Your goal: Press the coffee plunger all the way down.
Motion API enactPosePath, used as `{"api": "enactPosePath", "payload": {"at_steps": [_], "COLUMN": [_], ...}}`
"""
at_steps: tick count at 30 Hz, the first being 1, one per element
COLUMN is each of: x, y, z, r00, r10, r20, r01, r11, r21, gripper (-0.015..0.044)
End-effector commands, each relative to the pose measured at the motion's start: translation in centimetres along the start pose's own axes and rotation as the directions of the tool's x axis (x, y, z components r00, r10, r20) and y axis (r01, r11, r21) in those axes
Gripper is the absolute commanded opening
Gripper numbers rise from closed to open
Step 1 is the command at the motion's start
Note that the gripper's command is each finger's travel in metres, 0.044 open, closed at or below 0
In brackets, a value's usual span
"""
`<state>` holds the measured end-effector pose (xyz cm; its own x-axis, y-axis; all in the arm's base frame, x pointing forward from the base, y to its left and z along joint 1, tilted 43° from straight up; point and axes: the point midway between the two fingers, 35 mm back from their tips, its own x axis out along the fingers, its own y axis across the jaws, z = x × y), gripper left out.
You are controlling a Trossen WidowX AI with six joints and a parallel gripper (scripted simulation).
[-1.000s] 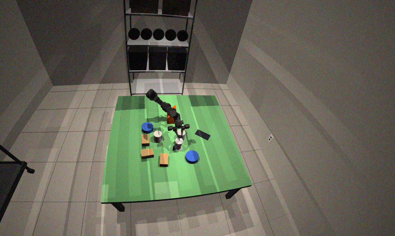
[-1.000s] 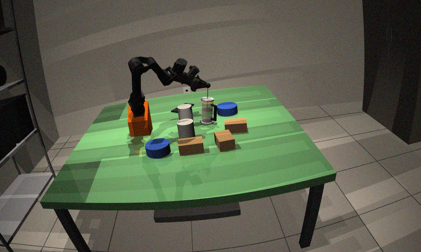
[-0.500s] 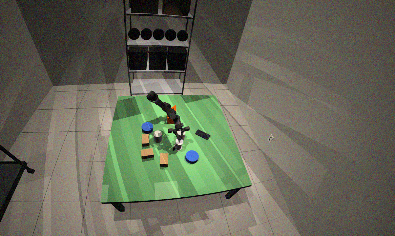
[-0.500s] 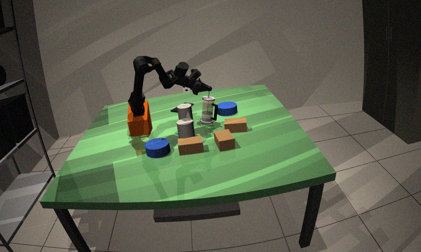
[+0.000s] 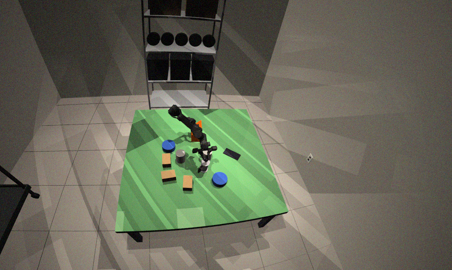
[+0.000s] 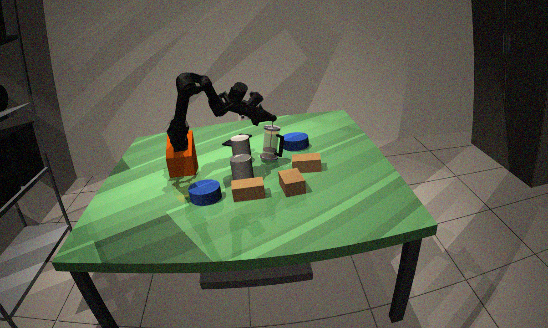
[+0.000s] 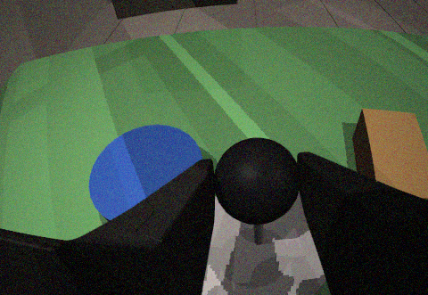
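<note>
The glass coffee press [image 5: 204,165] [image 6: 271,142] [image 7: 262,283] stands upright near the middle of the green table [image 5: 220,201] [image 6: 349,212], its black handle toward the blue disc. My gripper [image 6: 271,117] [image 7: 256,168] [image 5: 204,155] is shut on the plunger's black ball knob [image 7: 256,186], one finger on each side. The knob sits just above the press lid, with only a short piece of thin rod showing beneath it in the wrist view.
Two grey cylinders [image 6: 240,143] [image 6: 241,166] stand left of the press. Three tan boxes [image 6: 247,188] [image 6: 291,181] [image 6: 306,161] and two blue discs [image 6: 295,140] [image 6: 204,192] lie around it. A black flat slab [image 5: 231,153] lies behind. The arm's orange base [image 6: 181,156] stands at the back left.
</note>
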<state>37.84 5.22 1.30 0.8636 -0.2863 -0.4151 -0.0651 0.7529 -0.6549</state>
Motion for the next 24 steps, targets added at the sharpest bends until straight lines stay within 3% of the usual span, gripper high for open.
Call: {"api": "enactPosePath", "payload": {"at_steps": [1,24], "x": [0.50,0.94], "y": [-0.02,0.09], "z": [-1.04,-0.67], "r00": [0.999,0.999], "r10": [-0.009,-0.009], "r20": [-0.039,-0.039], "r01": [0.008,0.008], "r11": [1.000,1.000], "r21": [-0.020,-0.020], "gripper": [0.0115,0.0115]}}
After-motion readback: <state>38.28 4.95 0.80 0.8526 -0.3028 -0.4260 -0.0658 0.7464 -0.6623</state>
